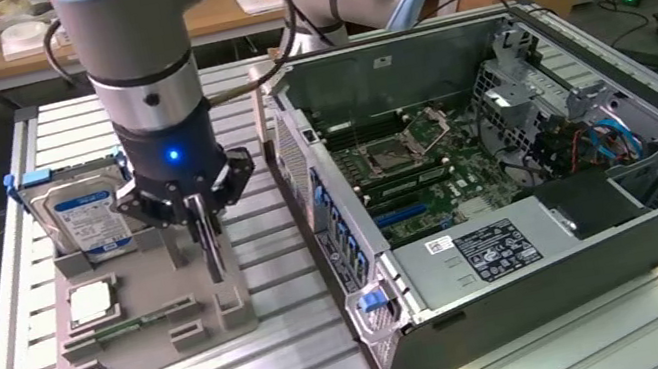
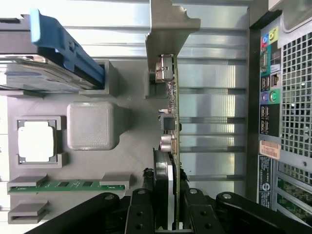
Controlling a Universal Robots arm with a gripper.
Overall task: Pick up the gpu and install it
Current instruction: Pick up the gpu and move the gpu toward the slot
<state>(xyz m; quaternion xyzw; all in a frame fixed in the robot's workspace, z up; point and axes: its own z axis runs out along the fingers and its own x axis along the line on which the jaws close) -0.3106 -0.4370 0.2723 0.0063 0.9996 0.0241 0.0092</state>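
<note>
Gripper [image 1: 199, 232] clasps upright gpu [image 1: 216, 263] over grey tray [image 1: 143, 354].

The exterior camera stands above the grey parts tray [image 1: 137, 284] at middle distance and looks down at a slant, with the open computer case [image 1: 530, 322] beside the tray. My wrist camera hangs close over that tray, facing straight down past my gripper [image 2: 165, 217] clamped on the gpu [image 2: 170, 122]. Both views share the tray, the hard drive [image 1: 83, 213] standing in it, and the case wall nearest the tray.
</note>
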